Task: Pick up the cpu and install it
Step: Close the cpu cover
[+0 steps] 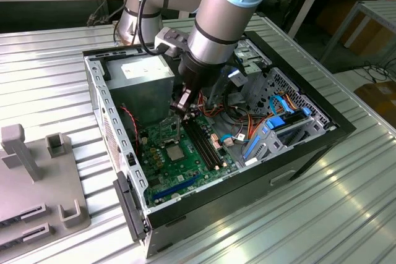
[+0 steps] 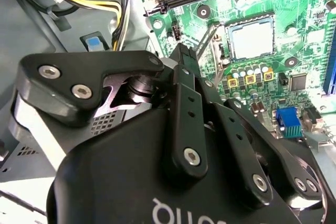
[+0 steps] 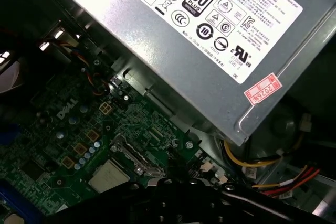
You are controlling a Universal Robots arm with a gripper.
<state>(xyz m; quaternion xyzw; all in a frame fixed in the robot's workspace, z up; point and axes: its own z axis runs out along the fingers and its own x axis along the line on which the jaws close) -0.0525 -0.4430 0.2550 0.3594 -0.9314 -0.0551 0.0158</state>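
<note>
Grey and flat, the cpu point(image 1: 172, 151) lies in its socket on the green motherboard point(image 1: 185, 165) inside the open computer case point(image 1: 297, 153); in the second wrist view it shows as a pale square point(image 2: 251, 39) with the silver hinged frame point(image 2: 210, 38) raised along one edge, and in the first wrist view the chip point(image 3: 107, 176) again sits flat on the board, the metal frame point(image 3: 137, 157) just beside it. Long black memory slots point(image 1: 201, 143) run next to the socket, toward the exterior view's right. The gripper point(image 1: 183, 104) hangs above the board, close over the upper end of those slots and near the socket, touching nothing that I can see. Its black body point(image 2: 184, 145) is near the camera in the second wrist view, and the fingers are together. A grey power supply box point(image 3: 210, 40) sits in the case corner behind the socket, with yellow and red wires point(image 3: 262, 169) coming out near it. The case rests on a ribbed metal table point(image 1: 49, 78), and a grey plastic stand point(image 1: 37, 177) lies at the exterior view's left.
</note>
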